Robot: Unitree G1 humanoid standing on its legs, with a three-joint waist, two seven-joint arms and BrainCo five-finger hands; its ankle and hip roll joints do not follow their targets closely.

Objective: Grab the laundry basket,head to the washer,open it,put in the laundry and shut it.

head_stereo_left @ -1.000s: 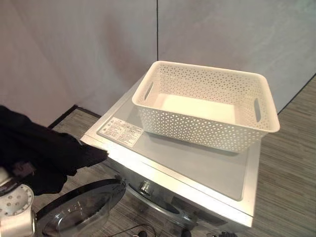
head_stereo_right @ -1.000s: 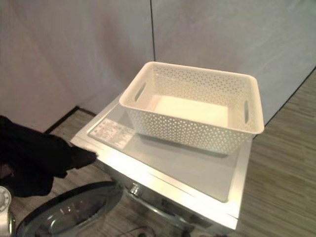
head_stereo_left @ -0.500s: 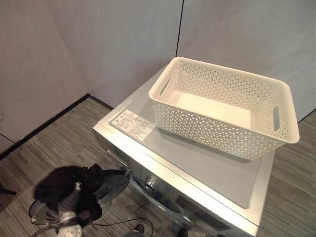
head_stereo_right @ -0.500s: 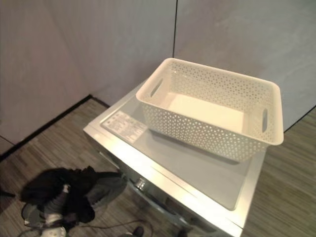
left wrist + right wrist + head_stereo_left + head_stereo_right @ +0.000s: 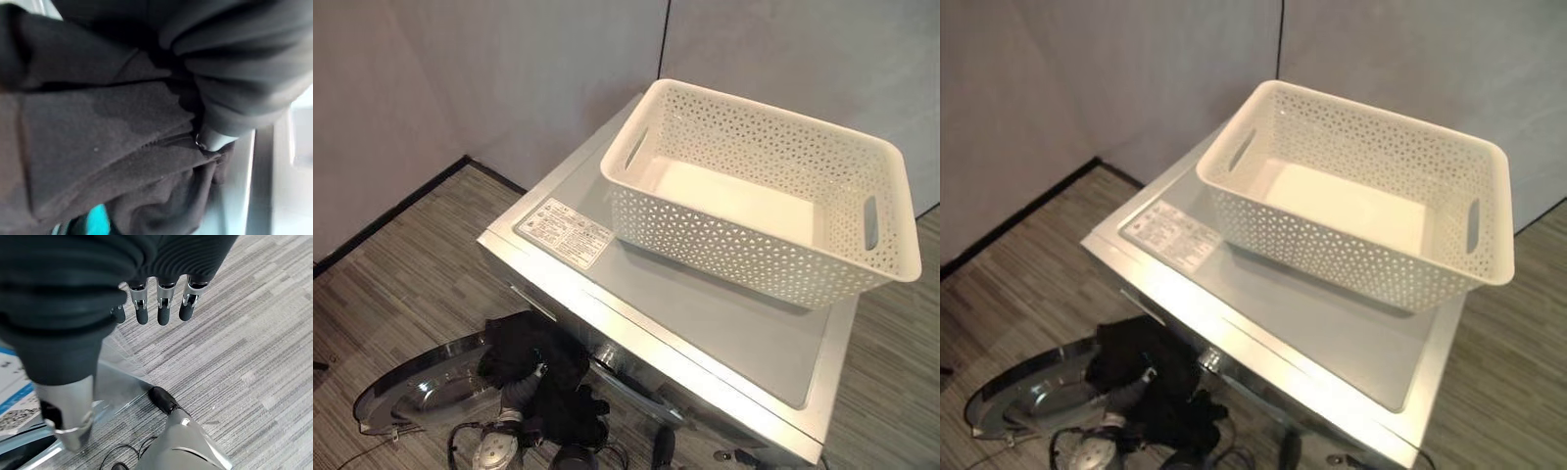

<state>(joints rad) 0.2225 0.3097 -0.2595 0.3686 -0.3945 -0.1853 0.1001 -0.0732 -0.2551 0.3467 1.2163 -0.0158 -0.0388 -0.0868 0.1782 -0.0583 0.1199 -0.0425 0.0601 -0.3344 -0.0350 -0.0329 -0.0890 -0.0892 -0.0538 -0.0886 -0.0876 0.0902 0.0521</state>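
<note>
A: Where is the basket (image 5: 759, 191)?

B: On top of the washer (image 5: 705, 323), toward its back right part, upright. Its white perforated walls show a bare bottom, nothing inside.

A: And the laundry (image 5: 543, 377)?

B: A dark bundle of cloth low in front of the washer, just beside the open door (image 5: 421, 392), which swings out to the left near the floor. The bundle sits at about the height of the drum opening, though whether it is already inside I cannot tell.

A: What has hold of it?

B: The left hand (image 5: 215, 137) is wrapped up in it. In the left wrist view dark cloth covers nearly everything, with one silver piece of the hand poking out between the folds. The fingers are hidden in the cloth, so I cannot tell how they are set.

A: The right hand (image 5: 151, 308)?

B: In its wrist view the fingers (image 5: 164, 313) hang in a loose, nearly straight row with the thumb (image 5: 68, 416) apart, holding nothing, above the striped floor (image 5: 254, 333).

A: Anything else on the washer?

B: A printed label (image 5: 563, 232) on the left part of the lid, just beside the basket's near left corner.
</note>
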